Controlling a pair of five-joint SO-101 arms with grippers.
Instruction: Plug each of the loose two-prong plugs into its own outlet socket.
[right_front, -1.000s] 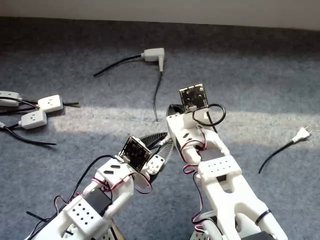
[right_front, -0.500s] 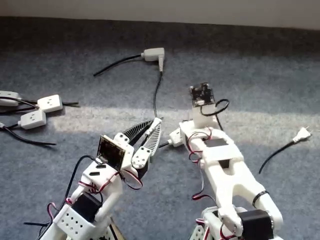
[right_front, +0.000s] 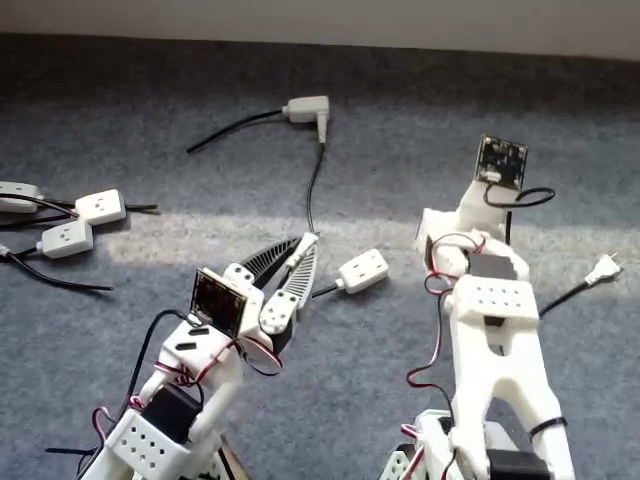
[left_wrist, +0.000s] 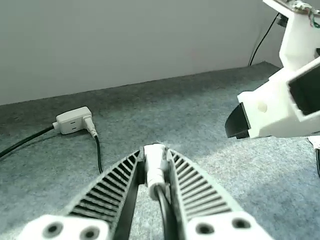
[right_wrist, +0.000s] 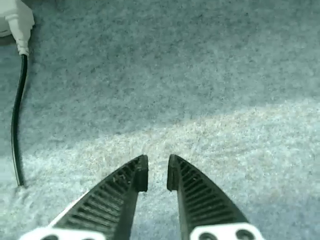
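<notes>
My left gripper is shut on a white two-prong plug, whose black cord runs back between the fingers. Just to its right, a white outlet socket lies free on the carpet between the arms. My right gripper hovers over bare carpet, open by a narrow gap with nothing in it. Farther back, another white socket has a plug in it. A loose plug on a black cord lies at the far right.
Three more white sockets with tangled cords lie at the left edge. A black cord runs from the far socket toward the left gripper. The right arm's white body stands well to the right of the left gripper.
The right arm has swung away to the right, leaving the white socket lying on the carpet. The left gripper shifted left and forward with the plug, then held still.
</notes>
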